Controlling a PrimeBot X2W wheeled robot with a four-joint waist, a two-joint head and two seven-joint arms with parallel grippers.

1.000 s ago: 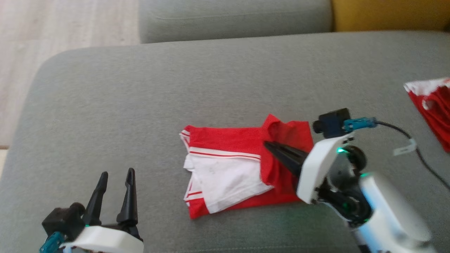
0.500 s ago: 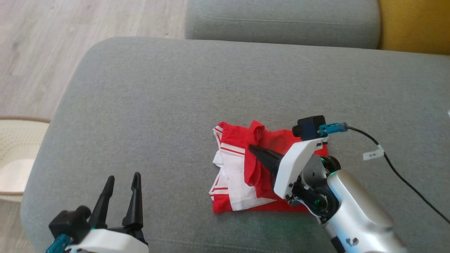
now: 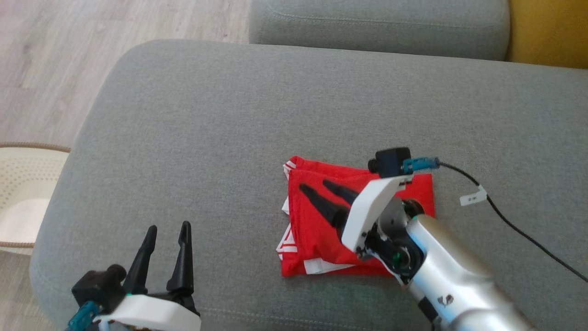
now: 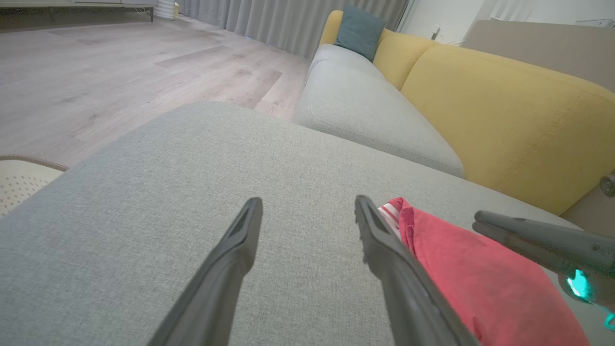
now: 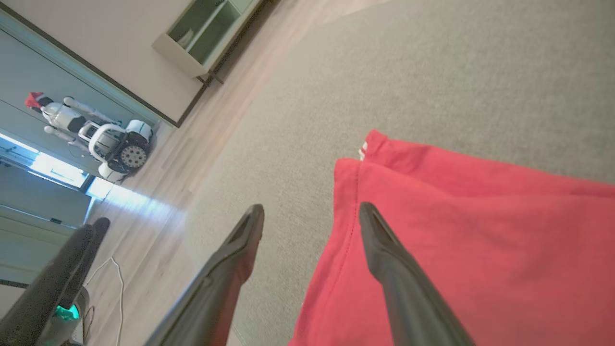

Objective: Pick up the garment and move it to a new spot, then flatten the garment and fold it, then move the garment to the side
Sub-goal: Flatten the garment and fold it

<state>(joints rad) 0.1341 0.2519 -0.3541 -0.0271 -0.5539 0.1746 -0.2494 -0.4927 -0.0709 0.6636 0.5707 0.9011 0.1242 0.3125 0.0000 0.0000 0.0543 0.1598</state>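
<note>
The garment (image 3: 312, 241) is red with white striped trim and lies folded in a compact rectangle on the grey sofa cushion (image 3: 229, 115). My right gripper (image 3: 316, 186) hovers over its top layer with both fingers spread, open and holding nothing. In the right wrist view the right gripper (image 5: 311, 207) straddles the left hem of the garment (image 5: 480, 230). My left gripper (image 3: 168, 226) stands open and empty near the cushion's front left, well apart from the cloth. The left wrist view has the left gripper (image 4: 307, 202) over bare cushion, the garment (image 4: 461, 269) to its right.
A cream perforated basket (image 3: 18, 184) sits on the wooden floor left of the cushion. A second grey cushion (image 3: 376, 23) and a yellow backrest (image 3: 546, 32) lie beyond. A black cable (image 3: 505, 220) trails from my right wrist. Another robot (image 5: 96, 134) stands far off.
My right gripper carried the garment's right flap leftward over the white part, then opened and let it go. The camera view also shifted left. The left gripper stayed put.
</note>
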